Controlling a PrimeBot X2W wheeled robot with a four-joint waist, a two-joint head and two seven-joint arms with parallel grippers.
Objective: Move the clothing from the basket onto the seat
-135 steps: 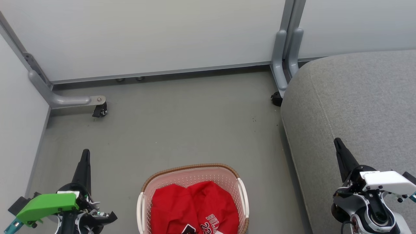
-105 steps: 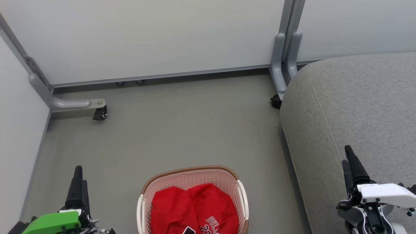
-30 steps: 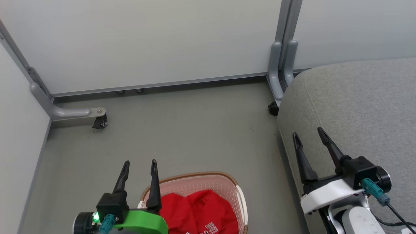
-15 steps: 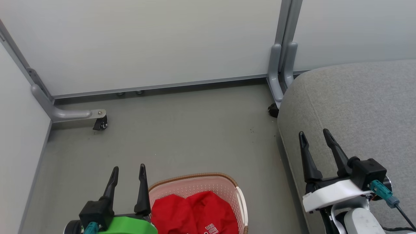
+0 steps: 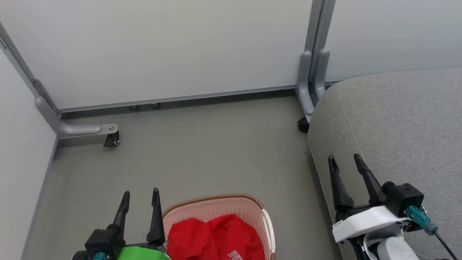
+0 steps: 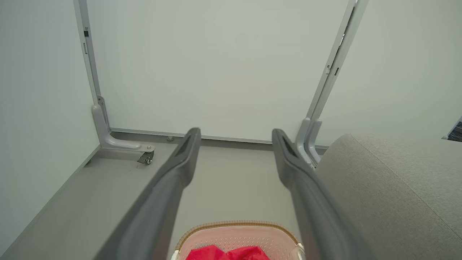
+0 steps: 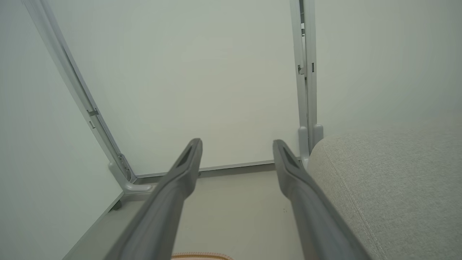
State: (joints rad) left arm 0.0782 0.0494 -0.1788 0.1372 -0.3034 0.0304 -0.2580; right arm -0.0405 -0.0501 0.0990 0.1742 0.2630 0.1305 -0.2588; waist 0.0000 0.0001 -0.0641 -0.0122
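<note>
Holding the left pincer (image 5: 140, 192) spread wide and empty, fingers pointing up the head view, just beside the left rim of the cream perforated laundry basket (image 5: 213, 199) and showing against the floor rather than over the load. Holding the right pincer (image 5: 343, 157) likewise spread and gripping nothing, hovering at the near left edge of the grey upholstered seat (image 5: 397, 119). Finding the red basketball clothing (image 5: 216, 238) bunched inside the basket, its white lettering partly cut off at the bottom of the head view, none of it lying on the seat. Judging this as the approach before the first pick, with nothing transferred yet. Probably needing next to be tipping the left pincer downward, shifting it rightward over the basket mouth, lowering onto a raised fold of red fabric and closing on cloth alone, avoiding the brown woven-look rim and the white handle (image 5: 267, 224). Leaving a strip of grey floor (image 5: 202, 151) between basket and seat to be crossing with the load.
</note>
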